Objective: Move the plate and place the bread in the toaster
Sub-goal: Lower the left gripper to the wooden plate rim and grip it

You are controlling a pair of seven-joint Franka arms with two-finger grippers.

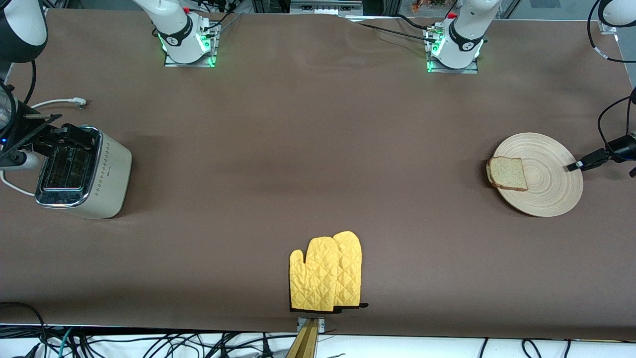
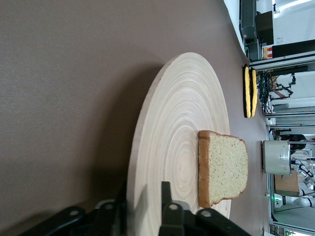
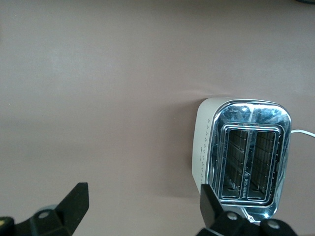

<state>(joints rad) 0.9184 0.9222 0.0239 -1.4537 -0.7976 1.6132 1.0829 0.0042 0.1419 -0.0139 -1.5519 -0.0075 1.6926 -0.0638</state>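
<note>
Yellow mitts (image 1: 326, 272) lie nearest. My left gripper (image 2: 142, 209) pinches the plate (image 1: 546, 184) rim, ready to slide it, bread (image 1: 508, 173) aboard. My right gripper (image 3: 142, 204) waits wide above the toaster (image 1: 82, 171).

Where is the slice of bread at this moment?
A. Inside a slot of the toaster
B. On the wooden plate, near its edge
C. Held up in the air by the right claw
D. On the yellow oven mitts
B: the bread lies flat on the plate, at the rim that faces the toaster, whose slots are empty.
</note>
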